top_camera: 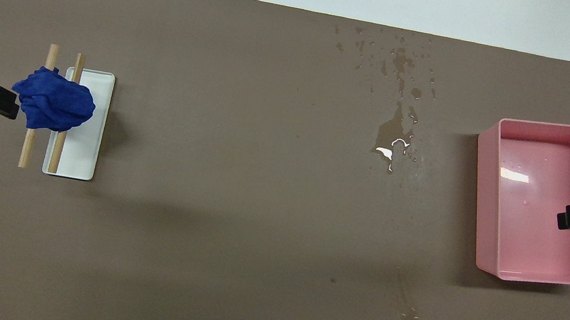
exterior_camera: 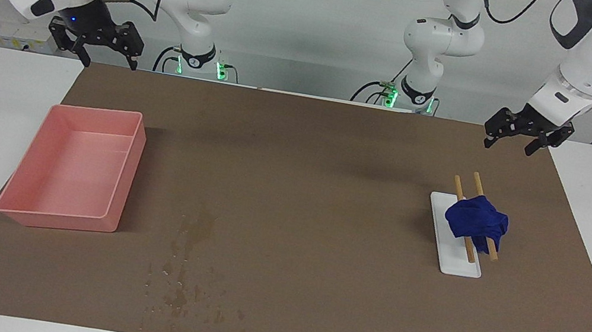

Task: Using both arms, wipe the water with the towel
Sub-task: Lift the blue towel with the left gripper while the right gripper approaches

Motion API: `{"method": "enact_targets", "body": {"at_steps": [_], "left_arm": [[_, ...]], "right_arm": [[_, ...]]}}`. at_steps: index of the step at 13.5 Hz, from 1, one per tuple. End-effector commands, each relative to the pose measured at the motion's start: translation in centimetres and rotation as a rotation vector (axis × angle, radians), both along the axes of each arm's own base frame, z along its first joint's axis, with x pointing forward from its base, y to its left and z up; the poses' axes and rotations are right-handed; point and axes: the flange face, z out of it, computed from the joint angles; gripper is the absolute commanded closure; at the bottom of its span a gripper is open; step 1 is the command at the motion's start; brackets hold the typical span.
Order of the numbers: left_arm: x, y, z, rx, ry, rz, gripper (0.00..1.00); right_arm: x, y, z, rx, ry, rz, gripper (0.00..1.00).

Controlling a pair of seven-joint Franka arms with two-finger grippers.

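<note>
Towel (exterior_camera: 477,220), soft and light, draped over rack rods (exterior_camera: 470,219); you could pinch its bunched top. Left pincer (exterior_camera: 519,135) and right pincer (exterior_camera: 95,40) hung released.

**Surfaces and materials on the table**

The towel (exterior_camera: 476,221) is soft, wrinkled cloth draped over two bare wooden rods (exterior_camera: 480,221) on a smooth white rack base (exterior_camera: 452,255). The water (top_camera: 394,138) glints on the matt brown mat (exterior_camera: 310,222). The pink tray (exterior_camera: 72,171) looks like glossy plastic.

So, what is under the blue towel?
The towel hangs on two wooden rods above a white rack. The rods' middle parts are covered.
</note>
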Motion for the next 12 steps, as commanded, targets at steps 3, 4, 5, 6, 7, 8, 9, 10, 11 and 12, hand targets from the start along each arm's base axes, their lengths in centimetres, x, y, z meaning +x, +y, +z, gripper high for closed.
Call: {"method": "enact_targets", "body": {"at_steps": [3,4,5,6,7,8,9,10,11,12], "left_arm": [[-0.1,0.0,0.3,-0.011,-0.032,-0.002,0.00],[0.2,0.5,0.0,-0.012,-0.056,0.008,0.00],[0.5,1.0,-0.6,-0.004,-0.087,0.021,0.00],[0.7,1.4,-1.3,-0.003,-0.122,0.039,0.00],[1.3,2.1,-3.0,0.009,-0.141,0.064,0.00],[2.1,3.4,-4.2,0.033,-0.177,0.102,0.00],[3.5,3.9,-6.8,0.040,-0.196,0.143,0.00],[4.8,4.1,-8.7,0.042,-0.217,0.201,0.00],[6.1,4.4,-11.0,0.064,-0.228,0.261,0.00],[6.9,4.5,-12.6,0.073,-0.233,0.340,0.00]], "right_arm": [[-0.9,0.4,0.1,0.003,0.006,-0.011,0.00],[-0.8,0.4,0.0,0.011,0.008,-0.009,0.00],[-0.9,0.8,0.0,0.015,0.008,-0.006,0.00],[-1.2,2.5,-0.3,0.021,0.014,-0.005,0.00],[-1.5,4.6,-0.8,0.040,0.021,-0.041,0.00],[-1.6,5.7,-1.1,0.056,0.014,-0.124,0.00],[-1.8,7.2,-1.4,0.081,0.005,-0.184,0.00],[-2.2,8.3,-1.9,0.106,0.014,-0.227,0.00],[-2.6,8.6,-2.7,0.124,0.023,-0.266,0.00],[-2.8,9.0,-3.3,0.165,0.026,-0.322,0.00]]}}
